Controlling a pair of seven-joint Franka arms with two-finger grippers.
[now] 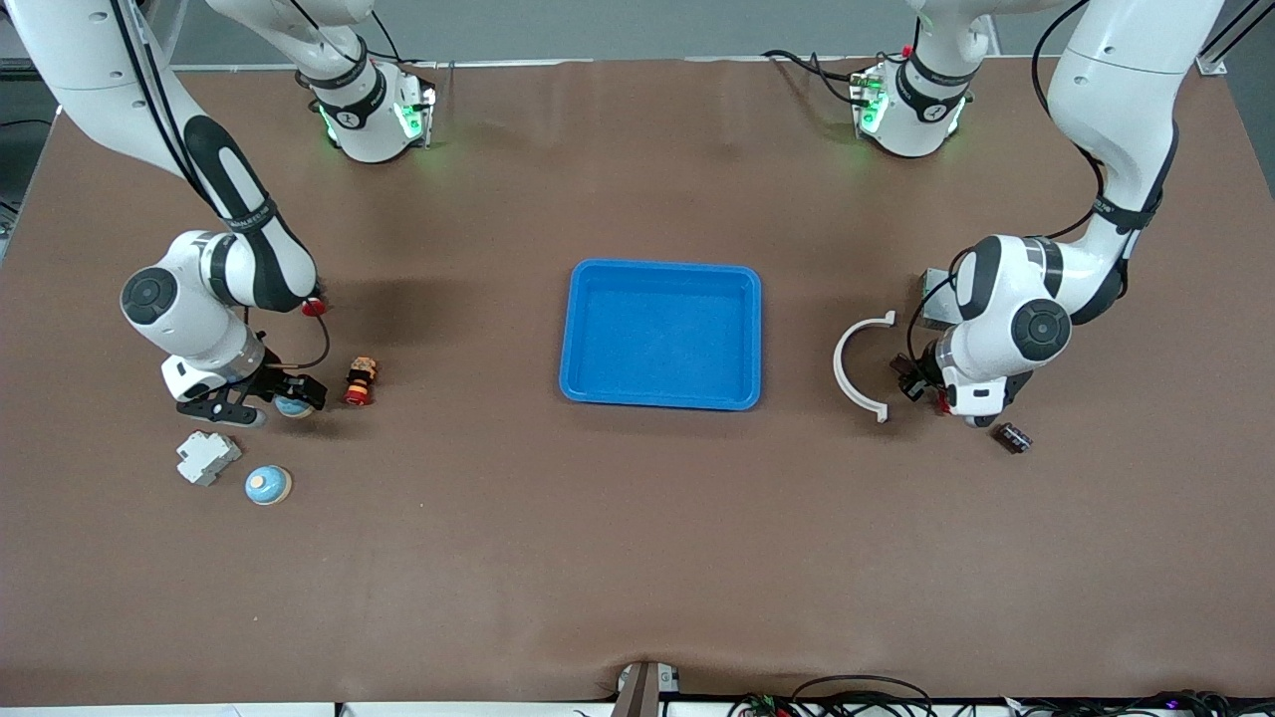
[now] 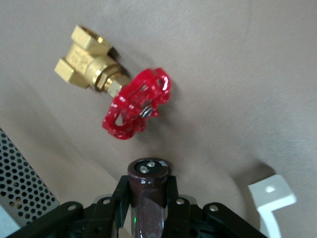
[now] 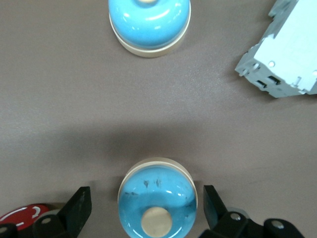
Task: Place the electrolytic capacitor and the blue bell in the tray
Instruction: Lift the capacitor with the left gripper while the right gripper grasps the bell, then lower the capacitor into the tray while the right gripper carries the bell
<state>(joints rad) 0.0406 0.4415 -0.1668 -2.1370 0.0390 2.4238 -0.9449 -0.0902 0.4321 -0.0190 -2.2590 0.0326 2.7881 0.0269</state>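
Observation:
The bright-blue tray (image 1: 596, 334) lies empty at the table's middle. My right gripper (image 1: 287, 400) (image 3: 146, 212) is open and low over a blue bell (image 1: 293, 406) (image 3: 158, 196), with one finger on each side and not touching it. A second blue bell (image 1: 267, 485) (image 3: 148, 22) sits nearer the front camera. My left gripper (image 1: 908, 382) (image 2: 148, 196) is shut on a dark brown electrolytic capacitor (image 2: 148, 173), low over the table toward the left arm's end. Another dark capacitor (image 1: 1015, 437) lies on the table close by.
A grey-white block (image 1: 207, 457) (image 3: 282, 62) and a red-and-yellow toy figure flank the bells. Close to my left gripper are a brass valve (image 2: 91, 62) with a red handwheel (image 2: 138, 101), a white arc piece (image 1: 853, 363) (image 2: 272, 198) and a perforated grey box (image 1: 934, 299) (image 2: 20, 191).

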